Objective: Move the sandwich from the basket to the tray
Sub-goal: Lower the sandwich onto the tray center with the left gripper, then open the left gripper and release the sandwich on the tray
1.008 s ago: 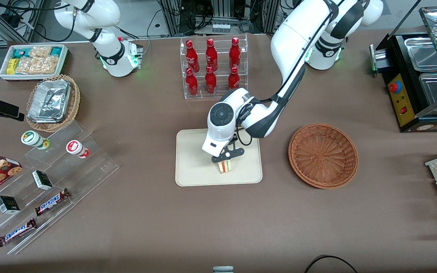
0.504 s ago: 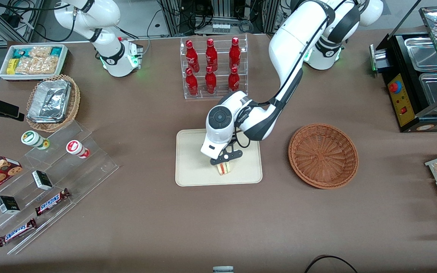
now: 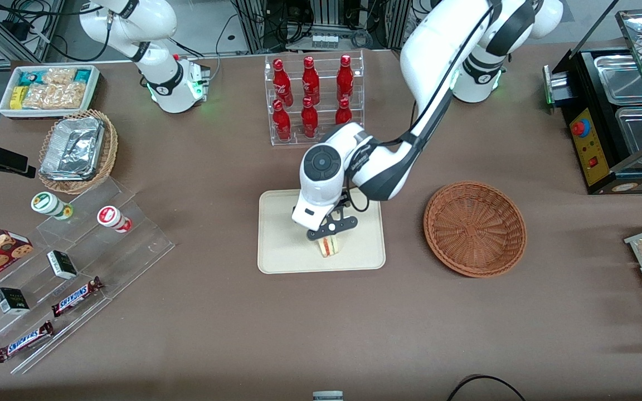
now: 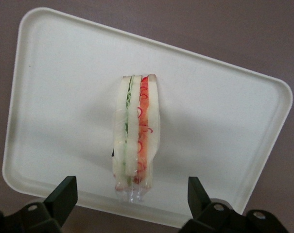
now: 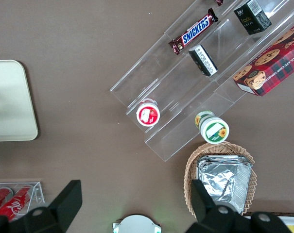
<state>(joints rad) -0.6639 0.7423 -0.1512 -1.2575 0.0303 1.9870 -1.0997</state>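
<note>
The sandwich (image 4: pixel 135 133) stands on the tray (image 4: pixel 224 126), the basket (image 3: pixel 474 227) is empty, and the end effector (image 4: pixel 129 194) hangs spread wide above it.

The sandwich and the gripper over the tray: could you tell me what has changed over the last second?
The gripper has lifted slightly off the sandwich, fingers open and clear of it. The sandwich stays on its edge on the tray; the basket is unmoved and empty.

Even, bright overhead light, soft shadow under the gripper (image 3: pixel 332 229) spreading across the tray (image 3: pixel 276 223), sandwich (image 4: pixel 135 133) crisp with a faint shadow beside it, near fingertips (image 4: pixel 64 190) slightly soft, mild glare on the white arm shell
</note>
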